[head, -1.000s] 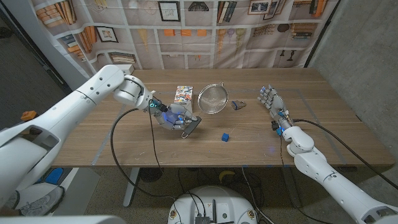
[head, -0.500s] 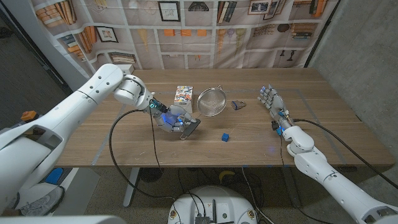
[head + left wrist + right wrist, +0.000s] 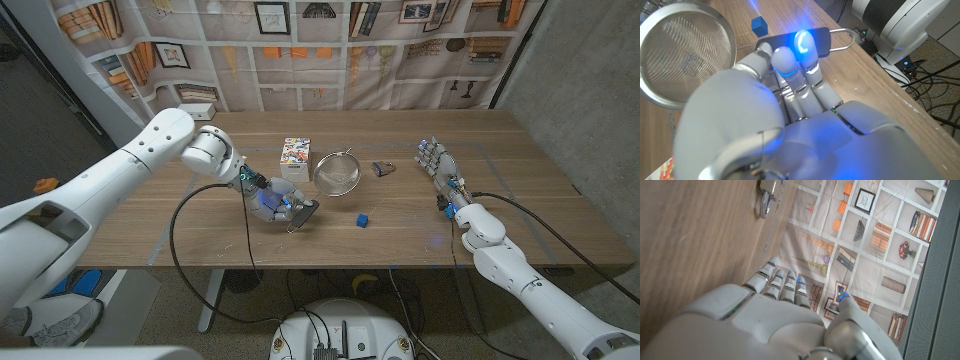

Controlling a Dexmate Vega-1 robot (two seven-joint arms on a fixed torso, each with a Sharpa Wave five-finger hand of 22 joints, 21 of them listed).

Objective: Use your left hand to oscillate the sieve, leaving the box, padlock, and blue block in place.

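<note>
Left hand [image 3: 277, 200] gripping the sieve [image 3: 338, 171] by its black handle, bowl at 2 o'clock. Seemingly lifted off the worktop [image 3: 200, 225]. Right hand [image 3: 437, 163] open, fingers apart, holding nothing.

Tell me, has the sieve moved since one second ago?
Yes. The sieve has moved mostly nearer, toward the table's front edge and away from the padlock, as the left hand grips its handle.

Wooden tabletop [image 3: 200, 235], plank grain running left-right. Box [image 3: 294, 152] lying flat, far centre-left. Padlock [image 3: 383, 168] right of centre, far side. Blue block [image 3: 362, 220] nearer, centre-right, well apart from both. Black cable [image 3: 180, 215] looping across left half.
</note>
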